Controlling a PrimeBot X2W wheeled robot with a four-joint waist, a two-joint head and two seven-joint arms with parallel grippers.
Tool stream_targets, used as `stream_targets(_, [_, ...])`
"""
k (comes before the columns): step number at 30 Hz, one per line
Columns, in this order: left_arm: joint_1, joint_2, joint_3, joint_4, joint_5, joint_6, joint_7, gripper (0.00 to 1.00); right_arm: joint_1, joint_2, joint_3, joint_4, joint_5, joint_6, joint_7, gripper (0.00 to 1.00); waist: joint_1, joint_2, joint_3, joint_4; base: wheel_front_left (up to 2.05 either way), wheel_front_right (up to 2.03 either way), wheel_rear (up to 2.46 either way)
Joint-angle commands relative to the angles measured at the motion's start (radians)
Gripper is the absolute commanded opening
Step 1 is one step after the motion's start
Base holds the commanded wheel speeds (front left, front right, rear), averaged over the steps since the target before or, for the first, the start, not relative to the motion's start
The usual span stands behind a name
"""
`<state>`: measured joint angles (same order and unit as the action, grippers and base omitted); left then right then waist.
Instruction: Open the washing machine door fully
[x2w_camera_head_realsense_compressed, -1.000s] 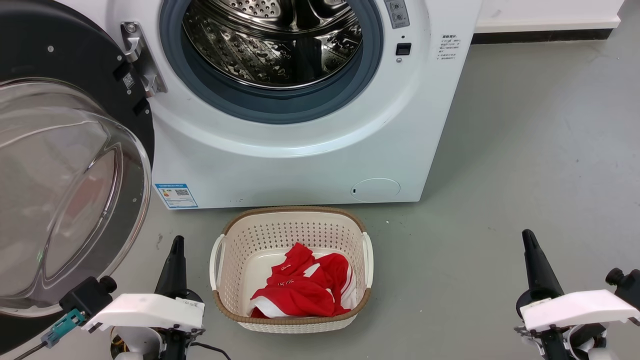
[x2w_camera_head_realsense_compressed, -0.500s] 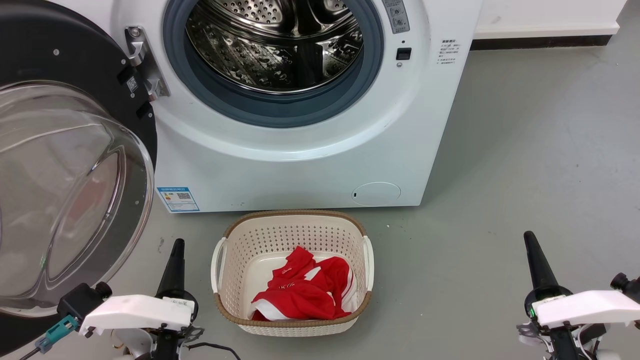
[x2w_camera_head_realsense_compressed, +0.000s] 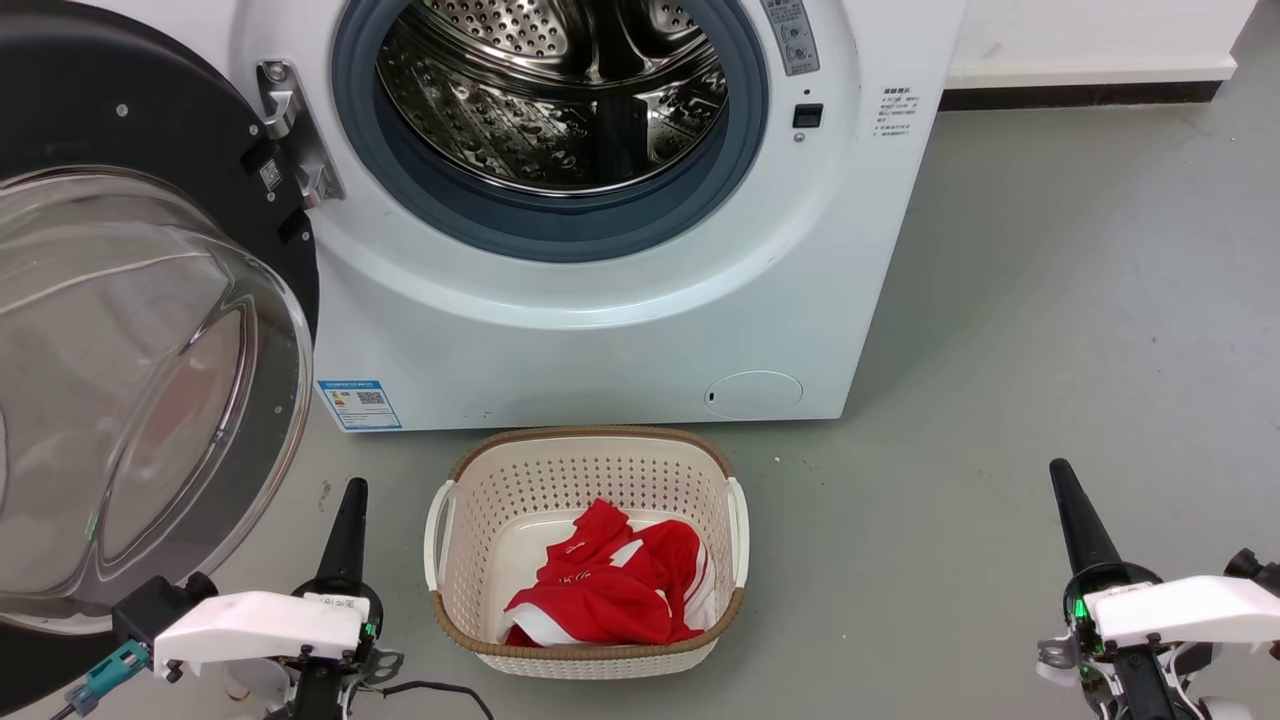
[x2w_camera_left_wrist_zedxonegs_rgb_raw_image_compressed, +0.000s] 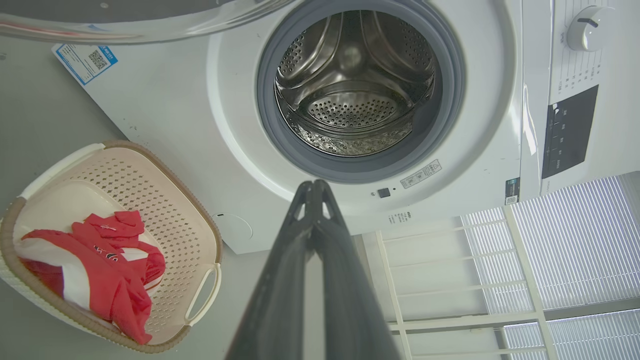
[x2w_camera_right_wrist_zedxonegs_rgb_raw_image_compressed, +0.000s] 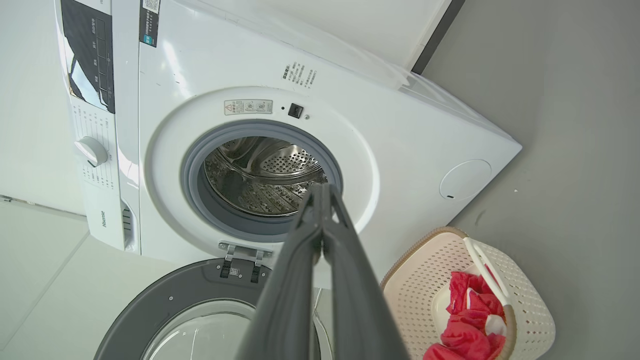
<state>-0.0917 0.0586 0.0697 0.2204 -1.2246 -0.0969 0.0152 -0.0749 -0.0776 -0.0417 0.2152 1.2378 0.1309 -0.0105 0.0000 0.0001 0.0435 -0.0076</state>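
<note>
The white washing machine (x2w_camera_head_realsense_compressed: 600, 330) stands at the top of the head view with its steel drum (x2w_camera_head_realsense_compressed: 560, 90) exposed. The washing machine door (x2w_camera_head_realsense_compressed: 150, 380) is swung out to the left on its hinge (x2w_camera_head_realsense_compressed: 295, 130), its black rim and clear domed glass facing me. My left gripper (x2w_camera_head_realsense_compressed: 354, 490) is shut and empty at the lower left, just right of the door's lower edge and apart from it. At the lower right, far from the machine, my right gripper (x2w_camera_head_realsense_compressed: 1060, 470) is shut and holds nothing. The wrist views show the shut left gripper (x2w_camera_left_wrist_zedxonegs_rgb_raw_image_compressed: 314, 185) and right gripper (x2w_camera_right_wrist_zedxonegs_rgb_raw_image_compressed: 322, 187) pointing at the drum opening.
A cream laundry basket (x2w_camera_head_realsense_compressed: 590, 437) holding a red and white garment (x2w_camera_head_realsense_compressed: 610, 590) sits on the grey floor in front of the machine, between my grippers. A white wall with a dark skirting strip (x2w_camera_head_realsense_compressed: 1080, 95) runs behind on the right.
The whole head picture has slid slightly downward, so the camera has moved. Door, machine and basket keep their places relative to each other. Both grippers stay shut.
</note>
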Motion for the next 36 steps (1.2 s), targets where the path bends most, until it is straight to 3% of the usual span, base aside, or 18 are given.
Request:
stream_targets(1, [-0.019,0.001,0.005,-0.003,-0.028,-0.007,0.007,0.00,-0.021,-0.005,-0.004,-0.003,0.032,0.000,0.006,0.00,0.0000,-0.0001,-0.002,0.000,0.00,0.00,0.00])
stream_targets(36, [-0.019,-0.007,0.037,0.020,-0.305,-0.029,0.079,0.00,-0.032,0.001,-0.031,0.022,0.318,0.000,0.078,0.00,0.0000,-0.0001,-0.030,0.006,0.00,0.00,0.00])
